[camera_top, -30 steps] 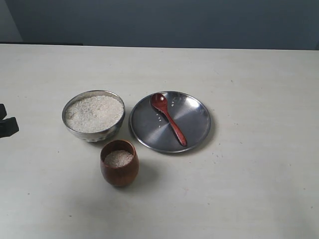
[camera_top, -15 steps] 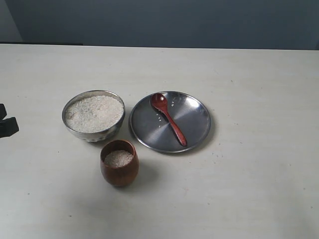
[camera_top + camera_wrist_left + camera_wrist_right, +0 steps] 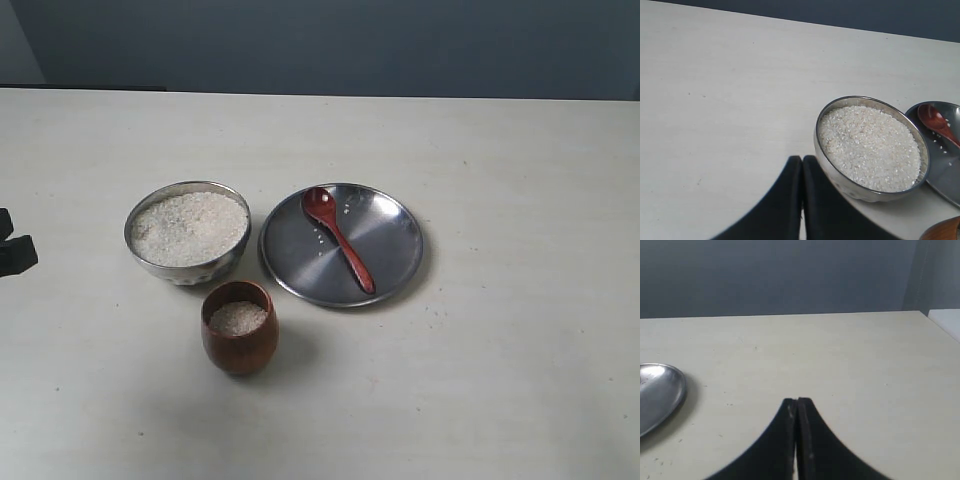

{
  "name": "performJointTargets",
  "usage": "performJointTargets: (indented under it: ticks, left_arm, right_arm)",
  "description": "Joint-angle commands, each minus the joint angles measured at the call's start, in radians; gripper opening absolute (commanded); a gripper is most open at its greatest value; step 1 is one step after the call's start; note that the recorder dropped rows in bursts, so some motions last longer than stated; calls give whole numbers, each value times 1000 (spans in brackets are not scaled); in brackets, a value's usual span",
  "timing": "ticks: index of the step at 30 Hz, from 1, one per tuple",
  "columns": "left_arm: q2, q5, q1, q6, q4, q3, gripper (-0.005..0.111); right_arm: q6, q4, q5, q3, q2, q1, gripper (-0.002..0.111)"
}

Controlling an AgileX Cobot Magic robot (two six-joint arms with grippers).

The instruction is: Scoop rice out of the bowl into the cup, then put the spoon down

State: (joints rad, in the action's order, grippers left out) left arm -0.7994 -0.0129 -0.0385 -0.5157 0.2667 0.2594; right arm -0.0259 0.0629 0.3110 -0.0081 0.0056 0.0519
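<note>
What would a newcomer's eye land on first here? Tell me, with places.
The steel bowl full of white rice, left of centre, draws the eye first. Beside it on the right, a red-brown spoon lies slantwise on a flat steel plate among a few stray grains. In front of the bowl stands a small wooden cup holding rice too.

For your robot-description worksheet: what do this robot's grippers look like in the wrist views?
Both the left gripper and the right gripper have plain matt black fingers, broad at the base and curving to slim tips. No cables, markings or labels show. Nothing further back is in view.
</note>
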Motion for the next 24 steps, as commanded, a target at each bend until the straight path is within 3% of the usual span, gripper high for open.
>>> performJointTargets:
  ticks: [1, 14, 24]
  left_arm:
    - [-3, 13, -5, 1, 1, 7, 0]
    - [15, 5, -3, 1, -1, 7, 0]
    - [222, 1, -3, 1, 34, 7, 0]
  right_arm:
    - [0, -7, -7, 8, -6, 5, 0]
    - [0, -7, -7, 8, -6, 5, 0]
    - [0, -7, -7, 8, -6, 5, 0]
